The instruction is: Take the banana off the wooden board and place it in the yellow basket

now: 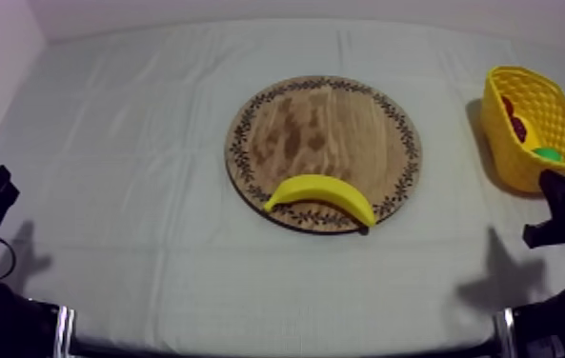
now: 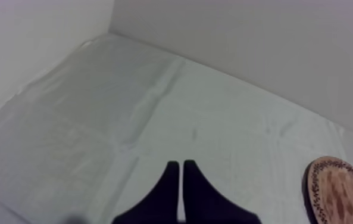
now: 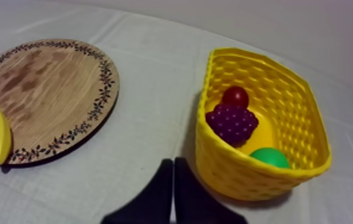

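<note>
While both arms sit low at the near corners of the table (image 1: 133,143), the banana (image 1: 321,195) lies on the wooden board (image 1: 324,114) at the table's centre. It rests on the board's near rim with its ends curved toward the near edge, which leaves its whole length exposed for a grasp from above. The yellow basket (image 1: 505,143) stands at the right edge of the table, well apart from the board, so the right arm is the natural choice for the transfer. The right gripper (image 3: 173,162) is closed on nothing, fingers together as a narrow wedge, aimed at the cloth between board and basket. The left gripper (image 2: 181,164) is likewise closed and empty, over bare cloth beside the board. The basket already holds a bunch of grapes (image 3: 232,123), a small red fruit (image 3: 236,96) and a green item (image 3: 269,157), probably the pear. The pick is judged not yet begun.
</note>
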Robot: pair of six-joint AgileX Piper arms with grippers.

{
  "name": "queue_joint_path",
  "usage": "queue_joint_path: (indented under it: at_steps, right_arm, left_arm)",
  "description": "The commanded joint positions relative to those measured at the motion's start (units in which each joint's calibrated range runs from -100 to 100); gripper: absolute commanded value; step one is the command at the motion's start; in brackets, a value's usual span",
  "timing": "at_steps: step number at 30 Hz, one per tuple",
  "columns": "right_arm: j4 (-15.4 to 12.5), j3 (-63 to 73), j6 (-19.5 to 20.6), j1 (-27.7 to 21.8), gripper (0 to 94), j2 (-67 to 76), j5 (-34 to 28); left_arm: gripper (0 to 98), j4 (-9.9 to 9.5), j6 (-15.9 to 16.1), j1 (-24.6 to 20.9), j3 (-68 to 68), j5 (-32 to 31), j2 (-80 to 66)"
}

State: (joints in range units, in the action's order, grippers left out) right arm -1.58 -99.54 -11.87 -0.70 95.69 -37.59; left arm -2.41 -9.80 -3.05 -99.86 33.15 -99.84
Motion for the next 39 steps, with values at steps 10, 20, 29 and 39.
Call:
queue_joint_path:
  at_steps: [10, 20, 29, 39]
  right_arm:
    - [-0.01, -0.01, -0.08, 0.39, 0.4, -0.02, 0.01]
    - [0.03, -0.01, -0.44, 2.54, 0.4, 0.02, 0.01]
    - [0.04, -0.01, -5.27, 9.40, 0.4, 0.06, 0.01]
    - [0.04, -0.10, -5.71, 12.80, 0.6, 0.07, 0.01]
  left_arm:
    - [0.1, -0.01, 0.01, -0.02, -0.03, -0.01, 0.02]
    - [0.1, -0.01, 0.01, -0.02, -0.03, -0.01, 0.02]
    - [0.1, -0.01, 0.01, -0.02, -0.03, -0.01, 0.02]
    - [0.1, -0.01, 0.01, -0.02, -0.03, -0.01, 0.02]
